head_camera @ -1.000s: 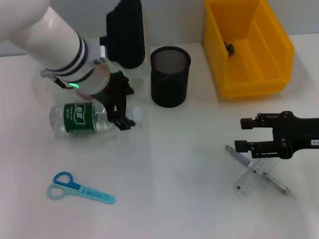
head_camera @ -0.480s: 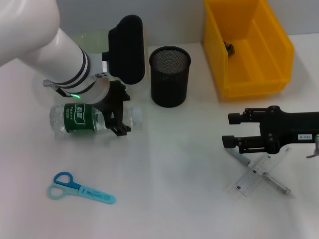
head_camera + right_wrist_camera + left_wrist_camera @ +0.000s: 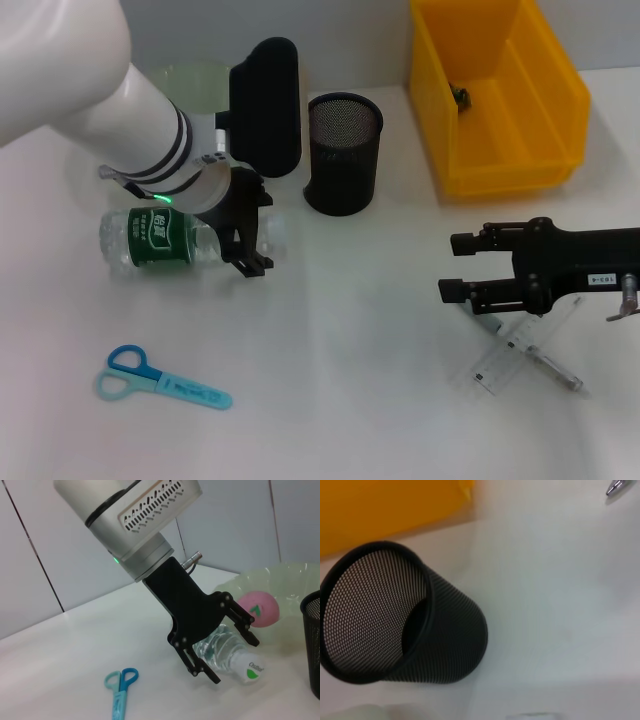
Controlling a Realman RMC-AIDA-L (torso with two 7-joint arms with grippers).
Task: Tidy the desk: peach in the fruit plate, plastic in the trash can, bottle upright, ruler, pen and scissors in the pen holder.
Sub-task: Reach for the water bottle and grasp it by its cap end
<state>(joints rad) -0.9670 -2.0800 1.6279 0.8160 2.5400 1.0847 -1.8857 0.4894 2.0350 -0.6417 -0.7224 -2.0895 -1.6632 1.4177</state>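
- A white tabletop (image 3: 340,400) runs the full width of the scene, plain and pale.
- A pale grey wall (image 3: 60,560) stands behind it, crossed by thin dark seams between its panels.
- Something small and dark (image 3: 461,96) lies inside the yellow bin; too small to tell what it is.

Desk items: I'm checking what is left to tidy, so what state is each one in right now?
bottle: lying on its side, left gripper open around its neck
peach: in the fruit plate
pen holder: upright, empty
scissors: flat on desk, closed
pen and ruler: crossed on desk, right gripper open above them
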